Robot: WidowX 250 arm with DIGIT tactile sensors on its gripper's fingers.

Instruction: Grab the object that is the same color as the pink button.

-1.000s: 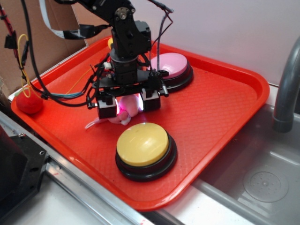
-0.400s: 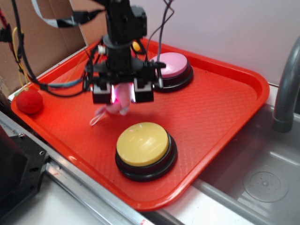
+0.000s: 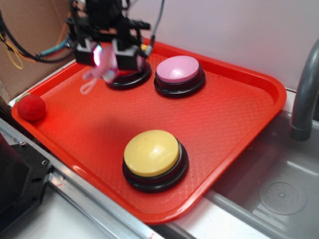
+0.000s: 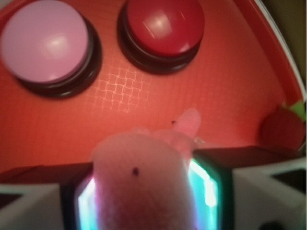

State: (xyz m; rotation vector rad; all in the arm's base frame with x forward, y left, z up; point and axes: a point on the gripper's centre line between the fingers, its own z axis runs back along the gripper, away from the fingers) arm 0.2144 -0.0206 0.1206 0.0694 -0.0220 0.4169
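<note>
The black robot gripper [image 3: 106, 54] is clenched on the small fuzzy pink plush toy [image 3: 106, 63], which hangs between its lit fingers clear above the red plastic tray [image 3: 239, 119], its pale loop string [image 3: 89, 83] dangling below. In the wrist view the toy [image 4: 144, 187] fills the gap between the fingers, with the large pale pink dome button [image 4: 45, 40] and the red dome button [image 4: 163, 24] on the tray beneath. The yellow dome button [image 3: 152, 153] and the small red ball [image 3: 31, 108] sit well apart. The grab looks done and the lift is in hand; next calls only for keeping the squeeze firm, as the soft toy could slip
</note>
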